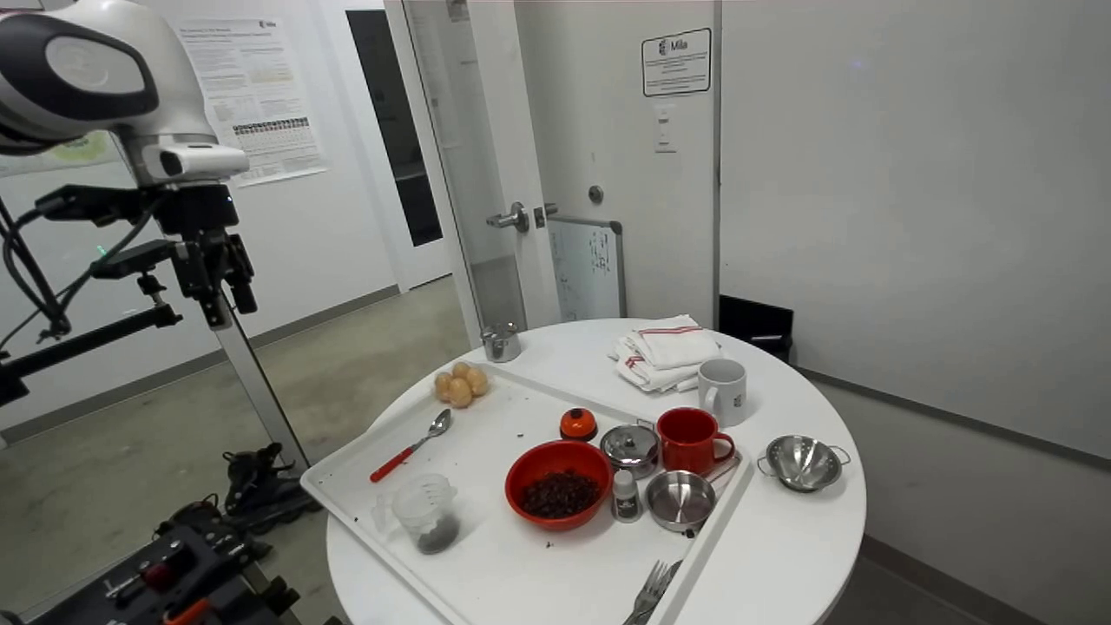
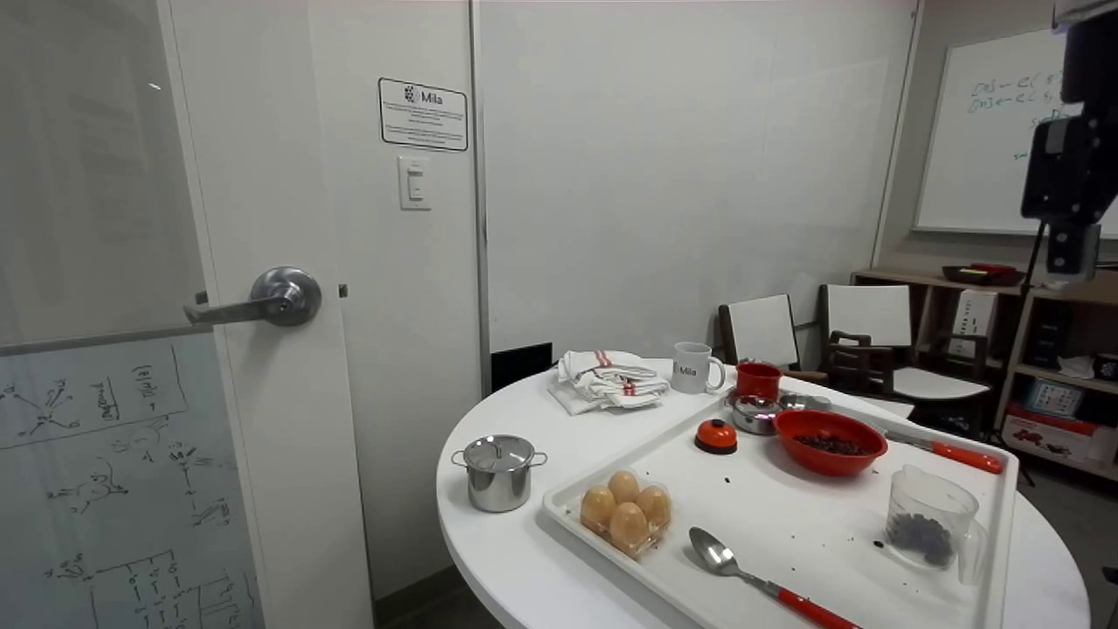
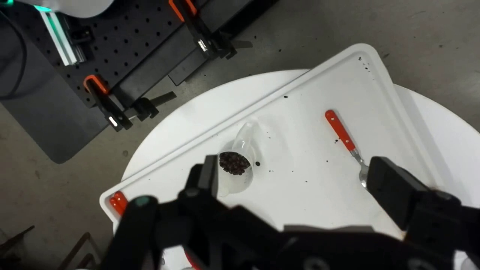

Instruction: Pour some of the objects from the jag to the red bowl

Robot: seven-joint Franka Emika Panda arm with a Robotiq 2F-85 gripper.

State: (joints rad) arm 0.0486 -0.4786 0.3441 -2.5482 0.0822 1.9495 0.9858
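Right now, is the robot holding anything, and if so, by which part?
Nothing is held: the jaws stand open and empty, while the clear jug rests on the tray.

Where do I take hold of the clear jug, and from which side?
I'd grip its handle, coming from above on the side nearest the tray rim, open claw straddling it. The jug stands upright; the handle juts that way and the spout the opposite way, roughly toward the red bowl, so the pouring side should be free.

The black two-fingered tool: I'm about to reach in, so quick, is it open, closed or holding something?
Black two-fingered tool: open, holding nothing, its jaws wide apart in the wrist view.
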